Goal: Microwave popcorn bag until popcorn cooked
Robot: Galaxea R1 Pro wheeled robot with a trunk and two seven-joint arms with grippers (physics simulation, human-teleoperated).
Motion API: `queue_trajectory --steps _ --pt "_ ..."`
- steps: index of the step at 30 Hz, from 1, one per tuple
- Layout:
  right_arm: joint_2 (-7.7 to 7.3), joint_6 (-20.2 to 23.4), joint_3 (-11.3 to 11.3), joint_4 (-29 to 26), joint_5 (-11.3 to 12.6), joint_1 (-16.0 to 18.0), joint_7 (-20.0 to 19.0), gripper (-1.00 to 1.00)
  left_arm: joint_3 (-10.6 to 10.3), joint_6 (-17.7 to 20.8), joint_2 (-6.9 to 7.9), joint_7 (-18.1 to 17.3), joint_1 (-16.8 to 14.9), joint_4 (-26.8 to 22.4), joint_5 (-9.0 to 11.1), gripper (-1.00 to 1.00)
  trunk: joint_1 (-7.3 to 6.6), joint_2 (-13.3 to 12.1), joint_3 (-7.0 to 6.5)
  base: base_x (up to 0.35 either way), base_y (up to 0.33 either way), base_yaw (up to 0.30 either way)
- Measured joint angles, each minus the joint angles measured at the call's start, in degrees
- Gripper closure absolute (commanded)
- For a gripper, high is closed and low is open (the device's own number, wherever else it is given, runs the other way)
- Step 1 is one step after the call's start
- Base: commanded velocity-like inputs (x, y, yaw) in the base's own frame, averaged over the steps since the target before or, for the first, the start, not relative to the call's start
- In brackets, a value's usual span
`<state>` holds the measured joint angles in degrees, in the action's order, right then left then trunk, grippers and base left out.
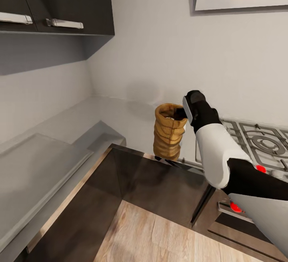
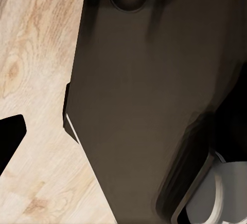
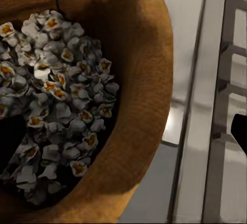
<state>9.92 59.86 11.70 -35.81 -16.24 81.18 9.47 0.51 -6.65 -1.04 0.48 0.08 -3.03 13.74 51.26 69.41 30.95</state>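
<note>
The tan-brown popcorn bag (image 1: 169, 134) stands tall over the front edge of the grey countertop (image 1: 120, 117), just left of the hob. I cannot tell whether its base rests on the slab. My right gripper (image 1: 183, 113) is open around the bag's rolled rim, one finger inside the mouth. The right wrist view looks into the bag (image 3: 139, 80), which holds several pale popcorn (image 3: 62, 90) pieces with orange centres. My left gripper (image 2: 123, 142) hangs open over a dark cabinet front, one black finger (image 2: 11, 139) at the picture's edge. The microwave is out of view.
A grey gas hob (image 1: 256, 142) with grates lies right of the bag, red knobs (image 1: 261, 168) on its front. Dark wall cabinets (image 1: 60, 1) hang at upper left. Dark base cabinets (image 1: 160, 186) and wood floor (image 1: 152, 238) lie below the counter's inner corner.
</note>
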Motion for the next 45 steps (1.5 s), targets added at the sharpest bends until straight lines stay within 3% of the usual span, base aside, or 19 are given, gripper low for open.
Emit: queue_trajectory --steps 4,8,15,16,22,24,25,35,45 --pt "0.0 0.0 0.36 -0.17 -0.05 -0.92 -0.01 -1.0 0.0 0.0 0.0 0.0 0.0 0.0 0.0 -1.0 0.0 0.0 0.0 0.0 0.0 0.0" --pt "0.0 -2.18 2.9 -0.18 -0.21 -1.23 0.4 -1.0 0.0 0.0 0.0 0.0 0.0 0.0 0.0 -1.0 0.0 0.0 0.0 0.0 0.0 0.0" --pt "0.0 -2.93 3.2 -0.05 -0.18 -1.77 0.56 -1.0 0.0 0.0 0.0 0.0 0.0 0.0 0.0 -1.0 0.0 0.0 0.0 0.0 0.0 0.0" --pt "0.0 -2.94 3.2 -0.03 -0.18 -1.77 0.56 1.0 0.0 0.0 0.0 0.0 0.0 0.0 0.0 -1.0 0.0 0.0 0.0 0.0 0.0 0.0" --pt "0.0 -2.88 3.19 -0.03 -0.31 -1.75 0.51 1.0 0.0 0.0 0.0 0.0 0.0 0.01 0.0 -1.0 0.0 0.01 -0.01 0.0 0.0 0.0" --pt "0.0 -2.7 3.11 -0.25 -1.59 -1.73 0.55 1.0 0.0 0.0 0.0 0.0 0.01 0.01 0.0 -1.0 -0.01 0.01 -0.02 0.0 0.0 0.0" --pt "0.0 -2.78 3.15 -0.04 -0.58 -1.75 0.58 1.0 0.0 0.0 0.0 0.0 0.0 0.01 0.0 -1.0 0.0 0.0 -0.01 0.0 0.0 0.0" --pt "0.0 -1.15 3.32 -0.87 0.08 -1.77 0.49 1.0 0.0 0.0 0.0 0.0 0.0 0.0 0.0 -1.0 0.0 0.0 0.0 0.0 0.0 0.0" --pt "0.02 -0.01 2.68 -17.9 -0.17 -1.77 -0.1 1.0 0.0 0.0 -0.01 0.0 0.0 0.0 0.0 -1.0 0.0 0.01 -0.01 0.0 0.0 0.0"
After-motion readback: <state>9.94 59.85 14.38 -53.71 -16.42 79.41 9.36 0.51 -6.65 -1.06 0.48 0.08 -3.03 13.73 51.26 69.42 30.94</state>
